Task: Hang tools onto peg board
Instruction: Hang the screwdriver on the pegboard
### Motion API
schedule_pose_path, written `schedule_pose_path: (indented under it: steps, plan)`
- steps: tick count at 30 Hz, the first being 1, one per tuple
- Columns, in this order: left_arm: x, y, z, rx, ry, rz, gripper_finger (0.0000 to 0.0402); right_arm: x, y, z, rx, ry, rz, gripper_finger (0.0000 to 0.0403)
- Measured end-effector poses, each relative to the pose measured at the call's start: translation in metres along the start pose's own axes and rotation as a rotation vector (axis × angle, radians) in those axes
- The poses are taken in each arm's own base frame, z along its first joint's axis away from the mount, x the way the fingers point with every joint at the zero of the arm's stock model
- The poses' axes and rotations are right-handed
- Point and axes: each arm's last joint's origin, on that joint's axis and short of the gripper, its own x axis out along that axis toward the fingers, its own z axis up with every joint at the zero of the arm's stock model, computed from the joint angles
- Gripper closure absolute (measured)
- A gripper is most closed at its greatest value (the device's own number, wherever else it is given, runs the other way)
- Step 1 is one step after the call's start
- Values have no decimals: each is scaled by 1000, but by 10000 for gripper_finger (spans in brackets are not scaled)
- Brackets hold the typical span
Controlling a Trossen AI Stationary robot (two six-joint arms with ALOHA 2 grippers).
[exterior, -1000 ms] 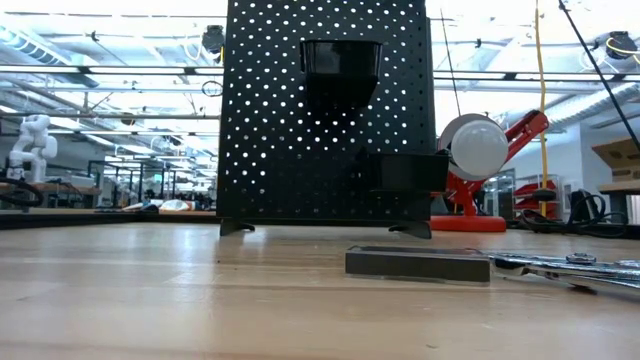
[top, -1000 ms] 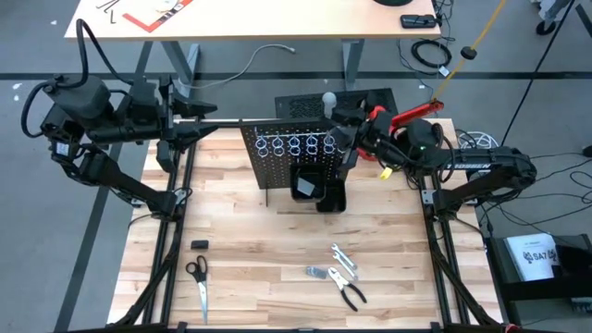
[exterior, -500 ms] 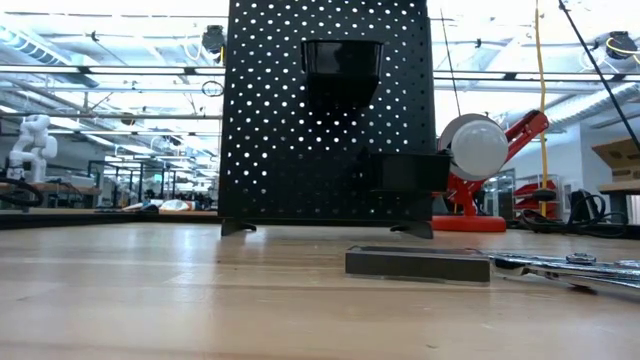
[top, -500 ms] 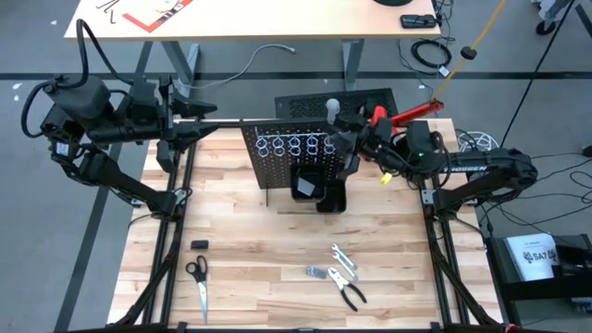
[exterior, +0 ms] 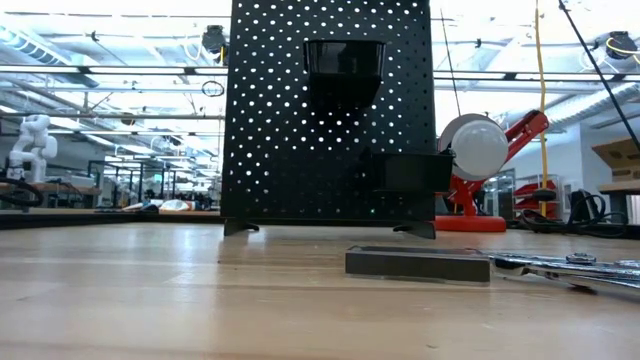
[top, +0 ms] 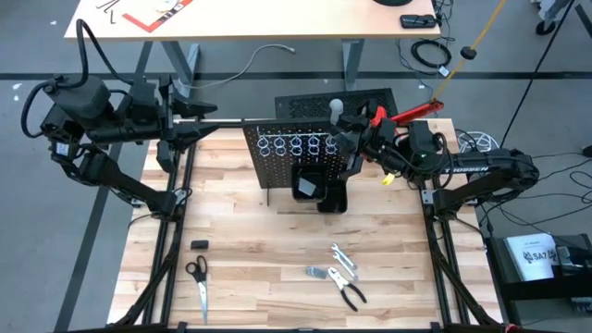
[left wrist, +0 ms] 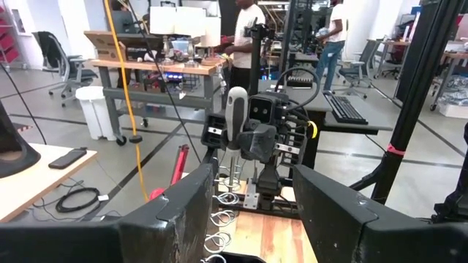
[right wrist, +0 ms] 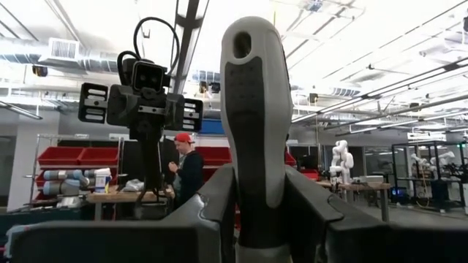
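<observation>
The peg board (top: pixel 294 159) stands upright at the table's far middle, with silver rings (top: pixel 296 145) and a black bin (exterior: pixel 343 68) on its near face. My right gripper (top: pixel 349 139) is at the board's right top edge, shut on a grey-handled screwdriver (top: pixel 336 109); its shaft is hidden. My left gripper (left wrist: pixel 252 212) is open and empty, high at the far left (top: pixel 199 113). Wrenches (top: pixel 343 259), a grey metal piece (top: pixel 317 272) and dark-handled pliers (top: pixel 351 294) lie flat on the table near the front. My right gripper pinches the lower part of the screwdriver's handle (right wrist: pixel 252 212) between its two fingers (right wrist: pixel 311 208). The handle runs across the fingers, and its upper end (left wrist: pixel 236 109) stands upright above them, clear of the table. What the shaft touches cannot be told.
Scissors (top: pixel 197 276) and a small black block (top: pixel 199 244) lie at the near left. A flat dark bar (exterior: pixel 417 263) lies in front of the low camera. A red clamp lamp (top: pixel 407 113) stands behind the board's right side. People stand at benches beyond the table (left wrist: pixel 245 33).
My right gripper has lowered the screwdriver a little, staying shut on it. The peg board has slid slightly toward the right.
</observation>
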Motion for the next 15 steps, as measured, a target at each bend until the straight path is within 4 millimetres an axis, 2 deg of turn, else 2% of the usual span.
schedule_pose_path:
  steps: [8, 15]
  plan:
    - [0, 0, 0, 0, 0, 0, 203, 0, 0, 0, 1, -1, -7, 311]
    - [0, 0, 0, -1, 0, 0, 203, 2, 0, 3, 10, -11, -14, 238]
